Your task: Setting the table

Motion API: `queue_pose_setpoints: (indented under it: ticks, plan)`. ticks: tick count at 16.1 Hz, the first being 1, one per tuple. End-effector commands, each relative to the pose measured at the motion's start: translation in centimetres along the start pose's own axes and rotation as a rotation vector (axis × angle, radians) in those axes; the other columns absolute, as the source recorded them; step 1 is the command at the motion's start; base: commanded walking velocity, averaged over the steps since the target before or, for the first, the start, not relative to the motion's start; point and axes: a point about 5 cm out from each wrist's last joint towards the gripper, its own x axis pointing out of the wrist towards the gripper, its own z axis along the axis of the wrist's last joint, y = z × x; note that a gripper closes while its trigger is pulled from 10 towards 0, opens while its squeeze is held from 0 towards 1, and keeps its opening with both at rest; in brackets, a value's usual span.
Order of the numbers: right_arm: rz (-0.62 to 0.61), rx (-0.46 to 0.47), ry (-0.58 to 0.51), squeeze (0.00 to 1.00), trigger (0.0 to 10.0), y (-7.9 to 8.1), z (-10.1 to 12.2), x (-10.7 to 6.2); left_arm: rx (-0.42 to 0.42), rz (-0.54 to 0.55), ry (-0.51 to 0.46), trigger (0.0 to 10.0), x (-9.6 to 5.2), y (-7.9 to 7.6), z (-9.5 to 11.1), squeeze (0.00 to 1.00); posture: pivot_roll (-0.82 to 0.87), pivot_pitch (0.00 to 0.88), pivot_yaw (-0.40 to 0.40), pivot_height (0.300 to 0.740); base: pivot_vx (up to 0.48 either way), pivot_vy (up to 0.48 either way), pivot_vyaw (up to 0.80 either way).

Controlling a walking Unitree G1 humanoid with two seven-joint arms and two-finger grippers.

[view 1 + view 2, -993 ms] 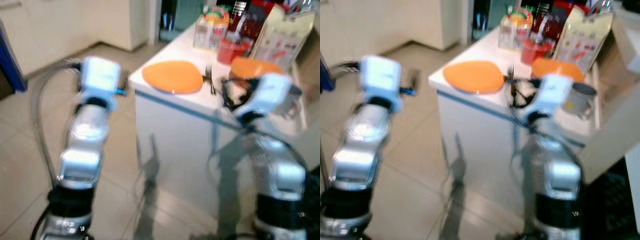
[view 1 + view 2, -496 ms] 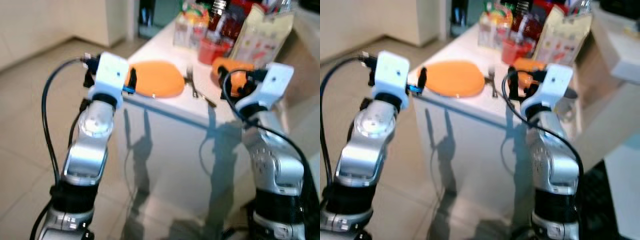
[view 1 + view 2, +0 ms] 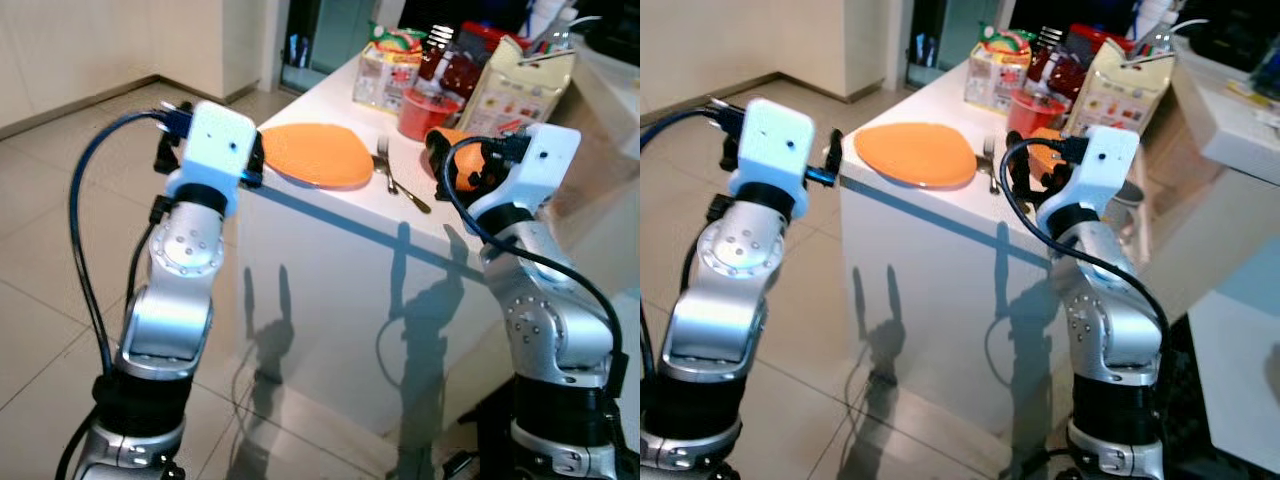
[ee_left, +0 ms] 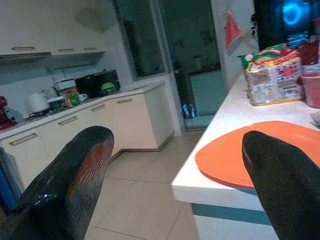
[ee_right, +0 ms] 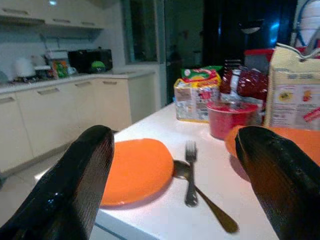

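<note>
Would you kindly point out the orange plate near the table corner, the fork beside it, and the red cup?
orange plate [image 3: 318,155], left eye view, middle of its top face.
fork [image 5: 189,172], right wrist view, midway along its handle.
red cup [image 5: 234,120], right wrist view, front of its wall.

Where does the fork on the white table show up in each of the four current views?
Left eye view: fork lies just right of the near orange plate.
Right eye view: fork sits between that plate and the right arm.
Left wrist view: a sliver of the fork at the frame edge, hard to tell.
Right wrist view: fork at centre, beside a spoon.
Shared landmark: the near orange plate.
</note>
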Motion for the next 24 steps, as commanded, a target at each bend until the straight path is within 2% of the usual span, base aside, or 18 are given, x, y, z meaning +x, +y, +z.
queue_pose_setpoints:
  ticks: [1,7,15,20,24]
  plan:
    - [-0.035,-0.022,0.015,0.0,10.0,-0.8,0.2,0.0,0.001,-0.011,-0.001,10.0,-0.3,-0.4,0.3,0.0,0.06,0.0,-0.2,0.74,0.0,0.0,0.0]
    - [-0.08,-0.015,0.022,0.0,10.0,-1.4,0.4,0.0,-0.001,-0.018,0.01,10.0,-0.5,-0.5,0.4,0.0,0.05,0.0,-0.194,0.74,0.0,0.0,0.0]
    - [-0.094,-0.015,0.018,0.0,10.0,-1.4,0.5,-0.1,0.006,0.023,0.016,10.0,-0.2,0.5,0.5,0.0,0.05,0.0,-0.184,0.74,0.0,0.0,0.0]
    - [-0.091,-0.012,0.015,0.0,10.0,-1.2,0.4,0.1,0.003,0.054,0.034,10.0,-0.2,1.4,0.0,0.0,0.06,0.0,-0.175,0.74,0.0,0.0,0.0]
    - [-0.092,-0.011,0.005,0.0,10.0,-1.2,0.6,0.1,-0.008,0.038,0.047,10.0,-0.4,1.1,-0.4,0.0,0.05,0.0,-0.166,0.74,0.0,0.0,0.0]
